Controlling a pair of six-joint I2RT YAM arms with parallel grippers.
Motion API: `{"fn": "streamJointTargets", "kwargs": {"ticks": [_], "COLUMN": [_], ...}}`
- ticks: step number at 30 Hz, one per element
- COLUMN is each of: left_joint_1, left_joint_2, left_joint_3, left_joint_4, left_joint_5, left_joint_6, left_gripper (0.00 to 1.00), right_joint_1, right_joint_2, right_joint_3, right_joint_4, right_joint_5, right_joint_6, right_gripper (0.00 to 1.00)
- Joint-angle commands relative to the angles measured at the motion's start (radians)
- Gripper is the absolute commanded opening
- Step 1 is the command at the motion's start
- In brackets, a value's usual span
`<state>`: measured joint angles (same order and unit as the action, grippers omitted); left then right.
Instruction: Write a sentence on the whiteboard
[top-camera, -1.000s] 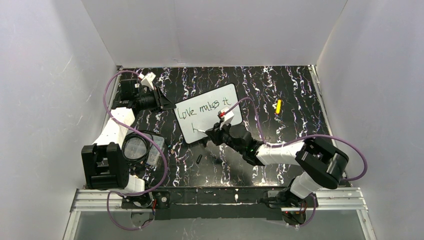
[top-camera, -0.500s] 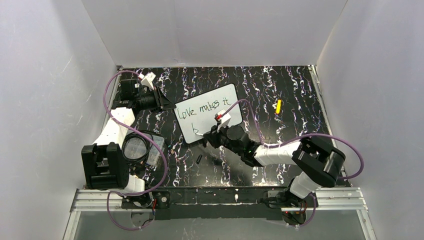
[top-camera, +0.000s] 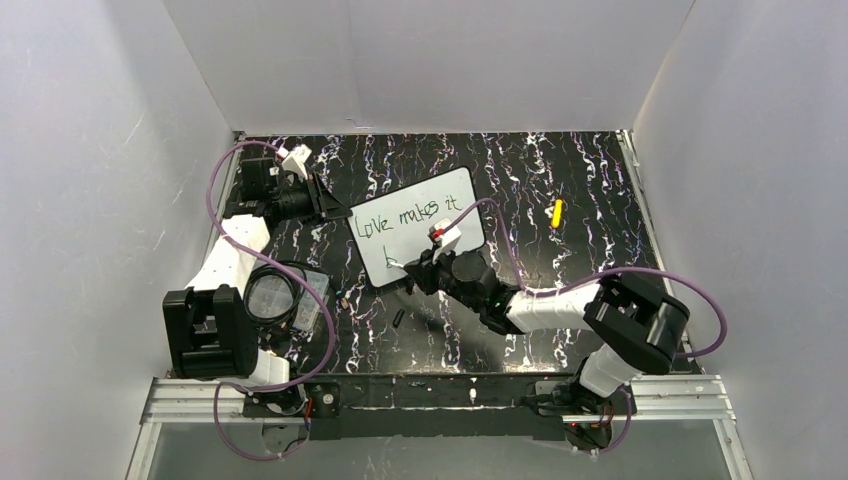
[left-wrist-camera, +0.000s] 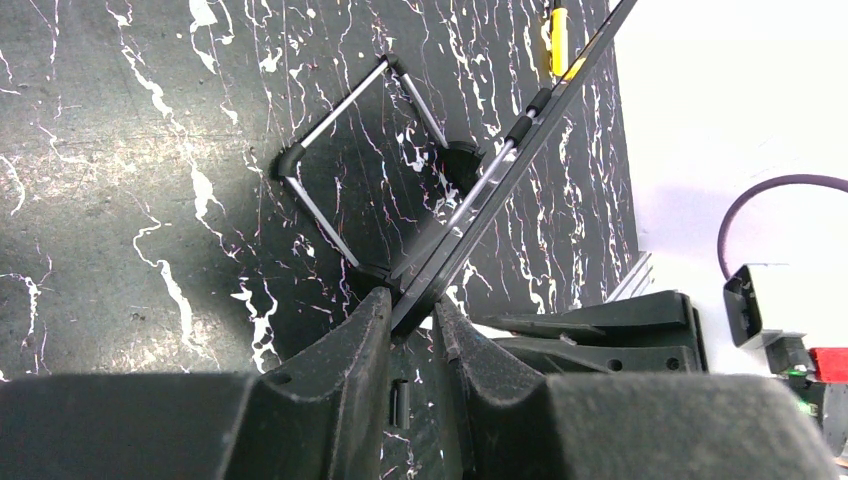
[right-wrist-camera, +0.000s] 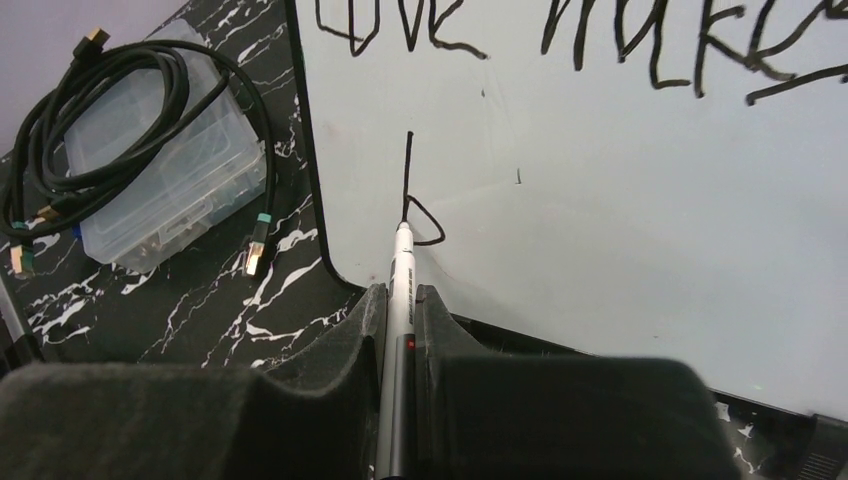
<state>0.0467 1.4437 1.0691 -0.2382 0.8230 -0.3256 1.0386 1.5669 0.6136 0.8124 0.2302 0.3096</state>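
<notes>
Black tabletop (top-camera: 580, 180) w/ white marble-like veins, plain white walls on three sides.

R arm reaches fwd and inward from its base, forearm low and nearly level, wrist aimed toward the table's left. R gripper (top-camera: 410, 268) is clenched on a marker (right-wrist-camera: 402, 262). The slim silver-white barrel runs out btwn the two black fingers, and its tip, just ahead of them, touches the whiteboard (top-camera: 418, 226). The board lies directly in front of and under that gripper. It is flat, smooth and glossy white, w/ rounded corners and a thin black rim. The pen tip sits at a small b-shaped stroke near the board's near-left corner. Farther ahead, a line of black handwriting reads "Love makes it".

L arm folds up from its base, then stretches fwd along the table's left side, wrist turned inward. L gripper (top-camera: 335, 205) pinches the board at its far-left corner. In the wrist view the rim is edge-on, wedged btwn the matte black fingers (left-wrist-camera: 340, 350).

Left of R gripper, off the board, sits a clear plastic box (right-wrist-camera: 165, 165) w/ a coiled black cable (right-wrist-camera: 110, 100) on top. A small black cap-like piece (top-camera: 398, 318) lies on the table just behind R gripper. A yellow stick-like item (top-camera: 557, 212) lies well off to its right, past the board.
</notes>
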Motion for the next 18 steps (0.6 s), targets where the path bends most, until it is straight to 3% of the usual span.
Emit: {"fn": "streamJointTargets", "kwargs": {"ticks": [1,7,18], "left_joint_1": [-0.005,-0.005,-0.005], "left_joint_2": [-0.02,-0.022,-0.02], "left_joint_3": [0.021,0.021,0.021], "left_joint_4": [-0.009,-0.009,-0.009], "left_joint_5": [0.025,0.027,0.025], "left_joint_6": [-0.004,-0.004,-0.004], "left_gripper": [0.19,0.19,0.19], "right_joint_1": [0.003,0.003,0.003], "right_joint_2": [-0.086,-0.122,-0.068], "right_joint_3": [-0.011,-0.034,-0.02], "right_joint_4": [0.079,0.047,0.04], "right_joint_5": [0.058,0.122,0.107], "right_joint_6": [-0.011,-0.035,-0.037], "right_gripper": [0.01,0.01,0.01]}}
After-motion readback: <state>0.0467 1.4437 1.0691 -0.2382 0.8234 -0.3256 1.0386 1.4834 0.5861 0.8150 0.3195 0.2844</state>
